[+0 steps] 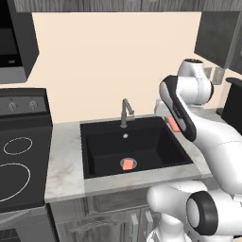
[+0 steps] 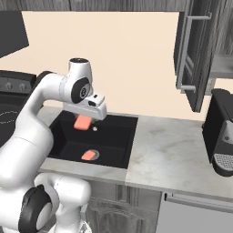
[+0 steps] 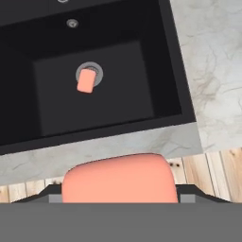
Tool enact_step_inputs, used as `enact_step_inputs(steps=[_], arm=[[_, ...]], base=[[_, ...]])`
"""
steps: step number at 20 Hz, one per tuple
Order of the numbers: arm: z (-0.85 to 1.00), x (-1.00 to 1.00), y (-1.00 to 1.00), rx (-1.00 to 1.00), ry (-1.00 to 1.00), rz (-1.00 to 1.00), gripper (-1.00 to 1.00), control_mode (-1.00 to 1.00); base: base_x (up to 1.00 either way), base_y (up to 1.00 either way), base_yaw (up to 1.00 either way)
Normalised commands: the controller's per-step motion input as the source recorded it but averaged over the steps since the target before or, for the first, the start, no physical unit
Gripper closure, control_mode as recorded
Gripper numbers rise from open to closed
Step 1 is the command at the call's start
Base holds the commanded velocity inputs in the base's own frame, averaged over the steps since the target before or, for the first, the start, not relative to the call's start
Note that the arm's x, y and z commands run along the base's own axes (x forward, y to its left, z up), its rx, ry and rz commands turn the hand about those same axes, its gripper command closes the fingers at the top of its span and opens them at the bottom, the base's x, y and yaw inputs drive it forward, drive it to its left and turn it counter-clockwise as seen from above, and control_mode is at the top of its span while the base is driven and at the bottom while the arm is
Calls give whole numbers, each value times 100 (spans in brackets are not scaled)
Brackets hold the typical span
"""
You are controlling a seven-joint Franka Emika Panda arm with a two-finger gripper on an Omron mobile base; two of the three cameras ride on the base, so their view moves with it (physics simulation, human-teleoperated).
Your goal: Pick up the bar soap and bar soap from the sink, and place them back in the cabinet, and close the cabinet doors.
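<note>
While raised above the sink (image 1: 142, 142), gripper (image 2: 83, 122) pinches one bar soap (image 3: 120, 178).
Second bar soap (image 1: 127, 164) lies on the drain (image 3: 96, 71), basin floor; marble bench (image 2: 168, 154) to the right.

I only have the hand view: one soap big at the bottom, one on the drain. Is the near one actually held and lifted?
Observer: Yes. In the right base view the held bar soap hangs under the pincer, above the sink rim.
Operator: Cabinet open?
Observer: Yes. The right base view shows a cabinet door swung out, up right of the sink, with a shelf behind it.
Operator: Anything on the counter that side?
Observer: A black coffee machine stands on the counter under the cabinet.
Operator: Second soap flat?
Observer: It looks so. The other bar soap lies on the drain, partly covering it.
</note>
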Motion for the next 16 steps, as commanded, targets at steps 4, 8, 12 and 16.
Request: enact_step_inputs(steps=[4, 8, 12, 16], arm=[[6, -15, 0, 0, -5, 0, 100, -100], [11, -20, 0, 0, -1, 0, 100, -100], [11, -24, 0, 0, -1, 0, 100, -100], [0, 0, 0, 0, 0, 0, 100, 100]], base=[[0, 0, 0], [0, 0, 0], [0, 0, 0], [-35, 0, 0]])
